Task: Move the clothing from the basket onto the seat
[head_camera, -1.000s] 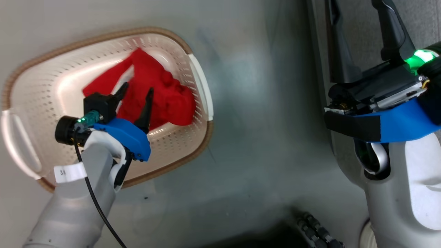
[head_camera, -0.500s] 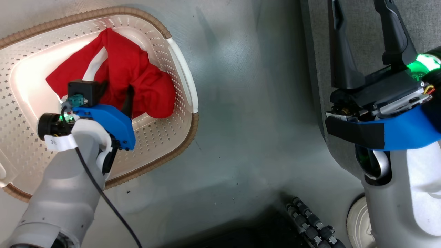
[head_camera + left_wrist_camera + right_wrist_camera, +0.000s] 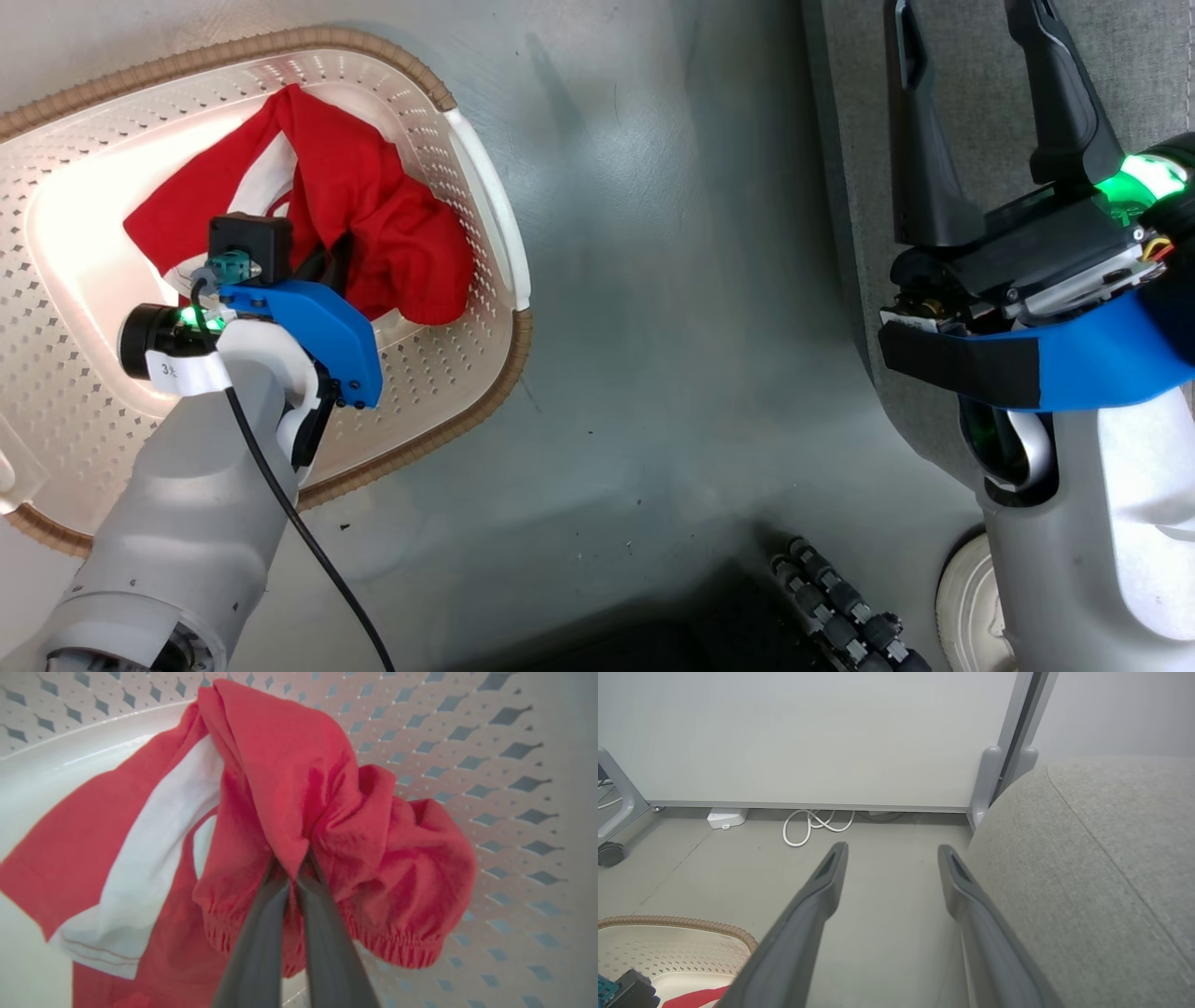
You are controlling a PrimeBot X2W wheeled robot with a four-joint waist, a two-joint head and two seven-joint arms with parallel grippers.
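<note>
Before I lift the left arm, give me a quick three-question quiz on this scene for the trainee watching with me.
1. True or false: the left gripper is shut on the red clothing inside the basket.
2. Pick one. The right gripper is: A) open and holding nothing; B) shut on the clothing; C) clamped on the basket's rim.
3. Fill in: in the right wrist view, the grey woven surface beside the right gripper is the ____.

Key: 1 true; 2 A; 3 seat.
</note>
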